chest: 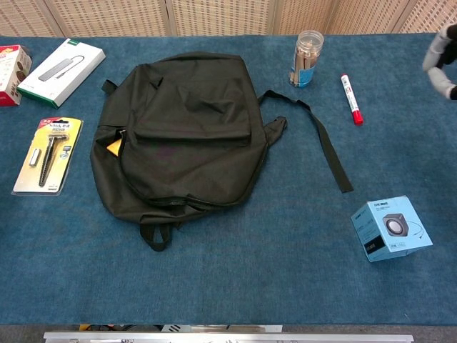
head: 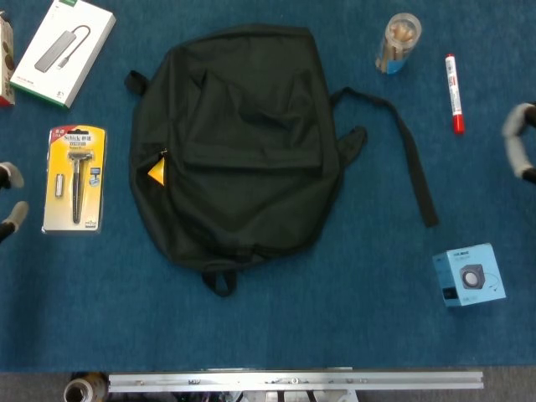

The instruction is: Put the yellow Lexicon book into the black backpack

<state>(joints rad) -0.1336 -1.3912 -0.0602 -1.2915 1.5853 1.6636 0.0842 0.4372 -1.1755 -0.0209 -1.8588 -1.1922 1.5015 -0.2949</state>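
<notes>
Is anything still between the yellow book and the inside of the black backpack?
Nothing visible. Only a yellow corner shows at the black backpack's left side opening; the rest appears already inside. Both hands sit at the frame edges.

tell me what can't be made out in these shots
- Yellow book: only a corner shows at the black backpack's side opening in both views; the fabric hides the rest.
- Right hand: cut by the frame edge in both views; pose unclear.
- Left hand: only fingertips at the head view's edge.
- Razor pack print: too small.
</notes>
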